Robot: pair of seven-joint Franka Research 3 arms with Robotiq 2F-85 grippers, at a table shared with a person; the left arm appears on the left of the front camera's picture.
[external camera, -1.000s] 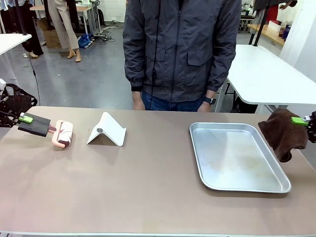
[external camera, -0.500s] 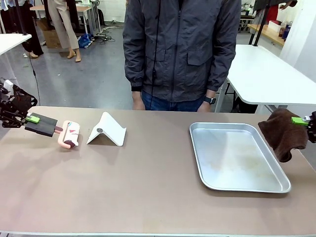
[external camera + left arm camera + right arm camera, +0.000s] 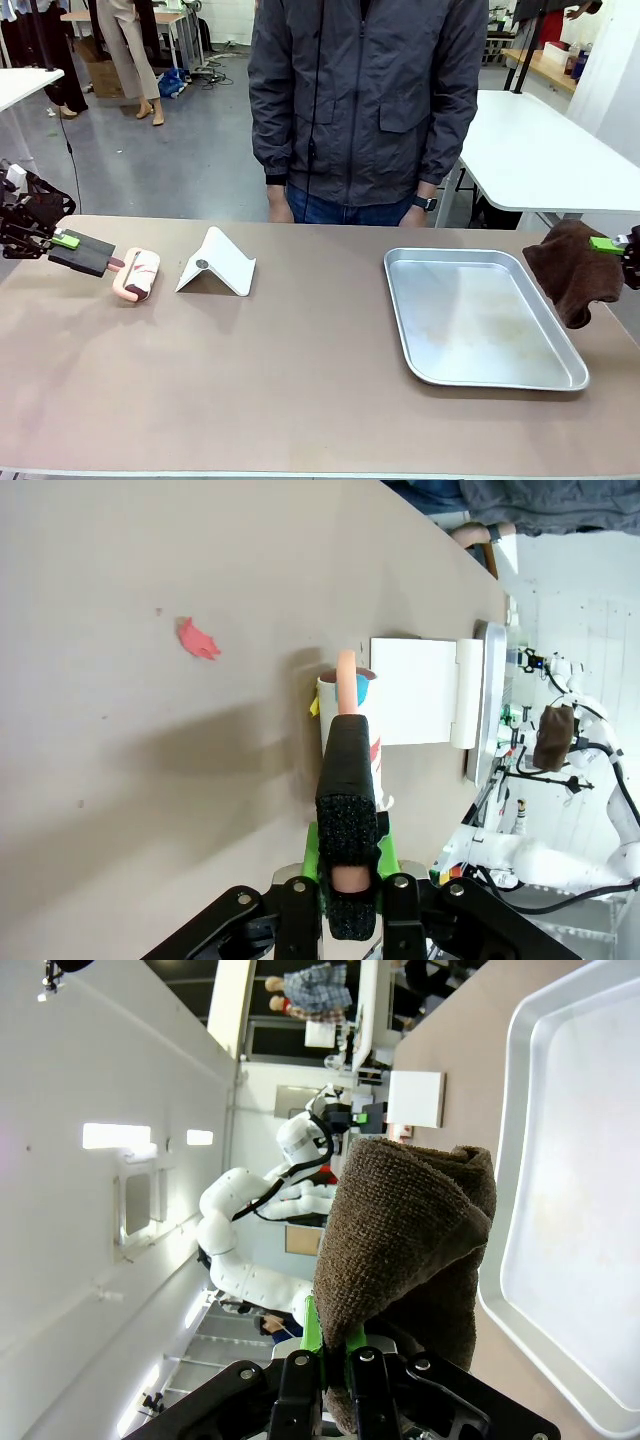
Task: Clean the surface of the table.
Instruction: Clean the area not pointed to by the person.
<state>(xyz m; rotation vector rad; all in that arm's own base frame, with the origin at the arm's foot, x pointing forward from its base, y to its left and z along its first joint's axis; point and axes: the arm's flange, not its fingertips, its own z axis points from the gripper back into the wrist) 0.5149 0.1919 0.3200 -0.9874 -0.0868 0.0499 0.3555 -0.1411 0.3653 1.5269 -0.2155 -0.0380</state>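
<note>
My left fingers (image 3: 66,240) are clenched on the black-handled pinkish lint roller (image 3: 135,273), well left of the shiny silver metal tray (image 3: 450,253); my right fingers (image 3: 604,243) grasp a brown terry cloth (image 3: 575,272) just right of it. The matte beige-brown bench (image 3: 300,380) lies under that tray; sweeping trayward, the roller could knock the white folded stand (image 3: 218,262) aside.
</note>
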